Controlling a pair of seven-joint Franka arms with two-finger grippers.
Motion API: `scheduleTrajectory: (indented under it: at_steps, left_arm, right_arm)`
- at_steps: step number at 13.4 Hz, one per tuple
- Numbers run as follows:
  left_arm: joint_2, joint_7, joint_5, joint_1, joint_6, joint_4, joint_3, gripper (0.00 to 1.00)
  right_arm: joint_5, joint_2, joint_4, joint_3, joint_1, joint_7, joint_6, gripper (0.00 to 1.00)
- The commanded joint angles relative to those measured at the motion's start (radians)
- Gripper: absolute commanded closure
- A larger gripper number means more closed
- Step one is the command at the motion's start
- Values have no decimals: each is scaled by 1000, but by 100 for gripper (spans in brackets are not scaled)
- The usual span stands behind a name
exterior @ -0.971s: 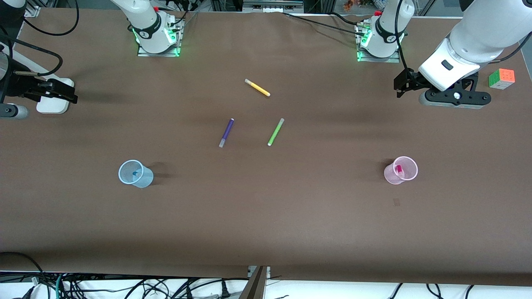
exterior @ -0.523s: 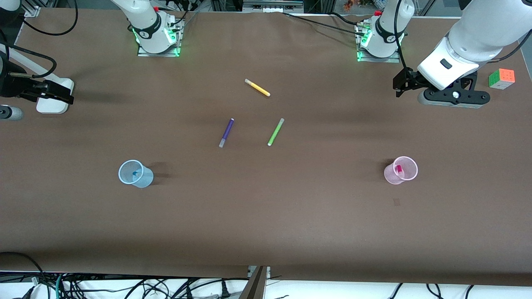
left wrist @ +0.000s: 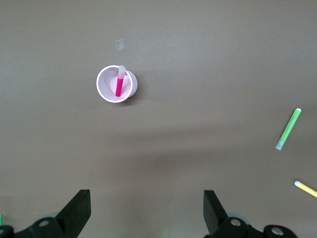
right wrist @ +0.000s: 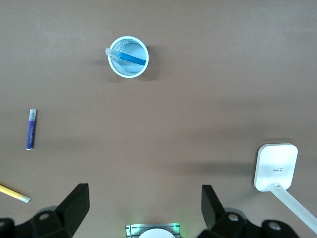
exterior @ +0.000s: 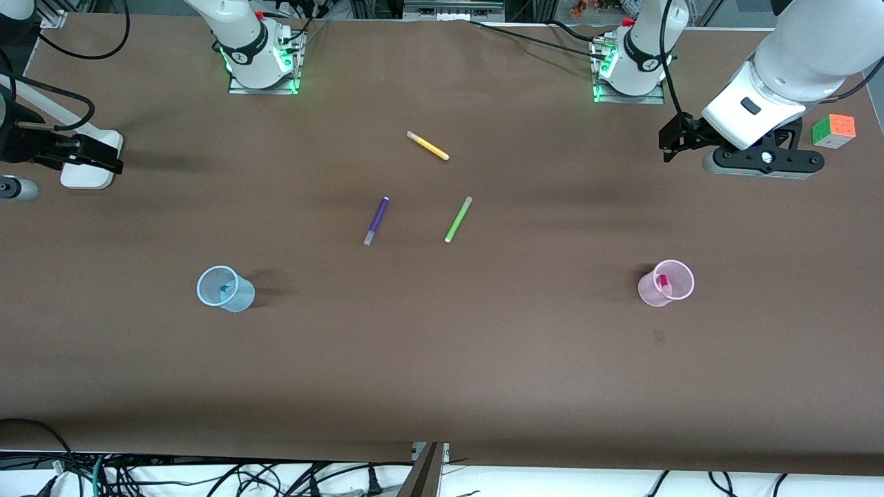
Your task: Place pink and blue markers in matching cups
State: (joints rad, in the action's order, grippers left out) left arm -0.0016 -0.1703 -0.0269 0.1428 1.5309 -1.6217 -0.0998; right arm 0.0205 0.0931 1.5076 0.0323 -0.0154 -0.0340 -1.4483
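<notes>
The pale blue cup (exterior: 226, 289) stands upright toward the right arm's end of the table, with the blue marker (exterior: 224, 288) leaning inside it. The pale pink cup (exterior: 666, 283) stands upright toward the left arm's end, with the pink marker (exterior: 663, 281) inside it. My right gripper (exterior: 103, 157) is open and empty, raised over the table edge at its own end. My left gripper (exterior: 670, 141) is open and empty, raised over the table near its base. The left wrist view shows the pink cup (left wrist: 117, 84), the pink marker (left wrist: 119, 87) and the left gripper (left wrist: 147, 208). The right wrist view shows the blue cup (right wrist: 129, 57), the blue marker (right wrist: 131, 58) and the right gripper (right wrist: 144, 203).
A purple pen (exterior: 376, 221), a lime-green pen (exterior: 458, 219) and a yellow pen (exterior: 428, 146) lie mid-table. A Rubik's cube (exterior: 833, 130) sits beside the left gripper. A white box (exterior: 90, 162) lies under the right gripper.
The right gripper has drawn back toward its end of the table. The left gripper has shifted slightly toward its own end. Cups and markers have not moved.
</notes>
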Motion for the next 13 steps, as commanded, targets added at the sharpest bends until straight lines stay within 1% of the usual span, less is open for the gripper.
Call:
scheduleTrajectory:
  at_steps: [1,6,9,13]
  left_arm:
    - [-1,8,-11,0,-14,17,0,0]
    - [0,8,-10,-2,-11,19,0,0]
    - [0,8,-10,-2,-11,19,0,0]
    - [-1,8,-10,0,-11,19,2,0]
  right_arm:
    - [15,-9,10,-3,5,-3,-9,0]
    - [12,-1,6,-3,6,0,-10,0]
    - [13,43,-65,-3,3,6,0,0]
    - [13,47,-67,-3,0,5,-1,0]
